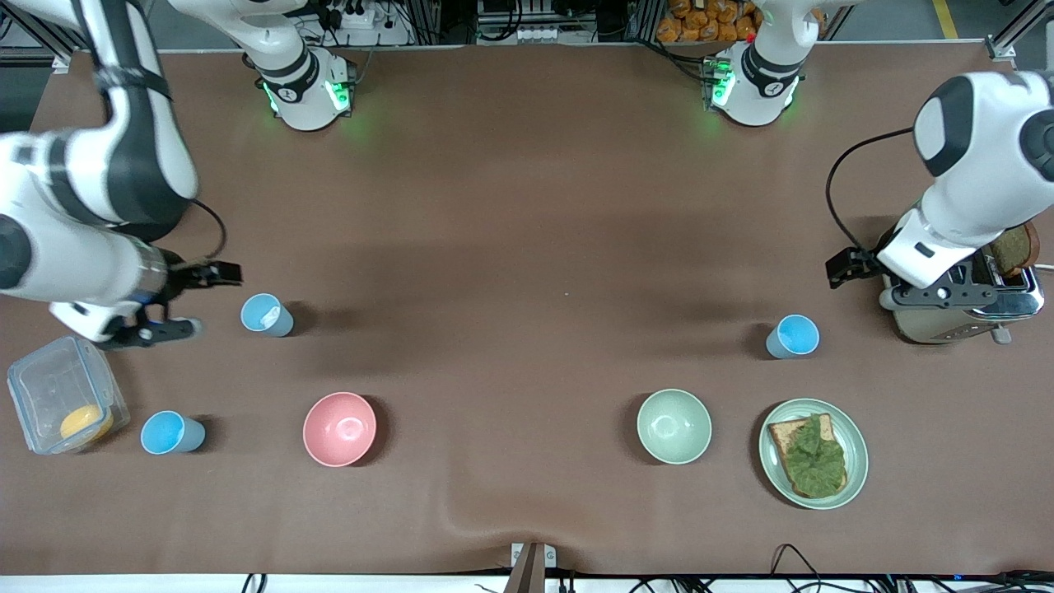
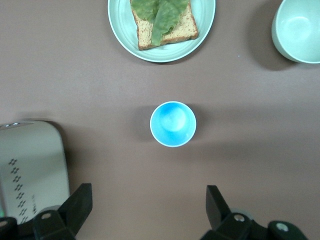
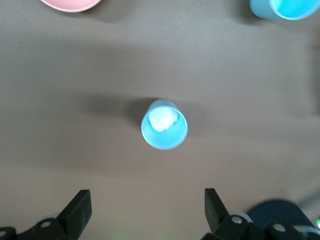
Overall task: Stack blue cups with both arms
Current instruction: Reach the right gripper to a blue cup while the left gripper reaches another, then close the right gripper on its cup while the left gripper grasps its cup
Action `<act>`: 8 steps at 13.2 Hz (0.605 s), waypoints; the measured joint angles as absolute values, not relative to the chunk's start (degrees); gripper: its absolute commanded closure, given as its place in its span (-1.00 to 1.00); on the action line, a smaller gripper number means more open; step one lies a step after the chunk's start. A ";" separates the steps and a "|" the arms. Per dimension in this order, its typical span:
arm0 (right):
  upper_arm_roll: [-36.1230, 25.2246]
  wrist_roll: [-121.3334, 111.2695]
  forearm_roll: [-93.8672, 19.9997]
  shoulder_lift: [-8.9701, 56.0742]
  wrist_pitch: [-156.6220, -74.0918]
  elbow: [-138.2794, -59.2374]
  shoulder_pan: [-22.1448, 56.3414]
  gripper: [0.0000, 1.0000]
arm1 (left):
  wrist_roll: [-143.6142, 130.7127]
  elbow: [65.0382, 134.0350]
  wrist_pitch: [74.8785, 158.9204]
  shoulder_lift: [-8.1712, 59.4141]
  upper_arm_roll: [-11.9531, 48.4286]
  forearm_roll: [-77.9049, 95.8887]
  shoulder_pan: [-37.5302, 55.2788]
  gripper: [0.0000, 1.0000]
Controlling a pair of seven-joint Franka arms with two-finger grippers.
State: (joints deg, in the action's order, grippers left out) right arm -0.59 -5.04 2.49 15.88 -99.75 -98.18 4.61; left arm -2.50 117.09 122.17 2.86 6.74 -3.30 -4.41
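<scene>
Three blue cups stood upright and well apart on the brown desk [image 1: 527,206]. One cup [image 1: 266,315] sat toward the right arm's end, with something white inside it. A second cup [image 1: 171,433] stood nearer the front camera, between a clear box [image 1: 58,395] holding a yellow item and the pink bowl [image 1: 339,428]. The third cup [image 1: 793,336] stood toward the left arm's end, beside the toaster [image 1: 963,305] and farther from the camera than the green bowl [image 1: 673,426] and the plate [image 1: 813,453] of toast with lettuce.

The right gripper [image 1: 177,301] hung well above the desk just beside the first cup, jaws spread and holding nothing; its wrist view showed that cup [image 3: 164,124] ahead of the open fingers [image 3: 80,210]. The left gripper [image 1: 848,268] hovered beside the toaster, near the third cup, jaws likewise spread and empty, with the cup [image 2: 173,124] centred ahead of its fingers [image 2: 80,205].
</scene>
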 measured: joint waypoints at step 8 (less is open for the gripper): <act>-0.75 -5.04 2.49 16.70 -124.92 -114.94 4.77 -1.00 | -2.50 118.45 128.50 8.88 6.73 -3.30 -5.17 -1.00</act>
State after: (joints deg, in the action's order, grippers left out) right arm -0.75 -5.04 2.49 16.70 -124.92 -114.94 4.77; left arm -2.50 118.45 128.50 8.88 6.73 -3.30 -5.17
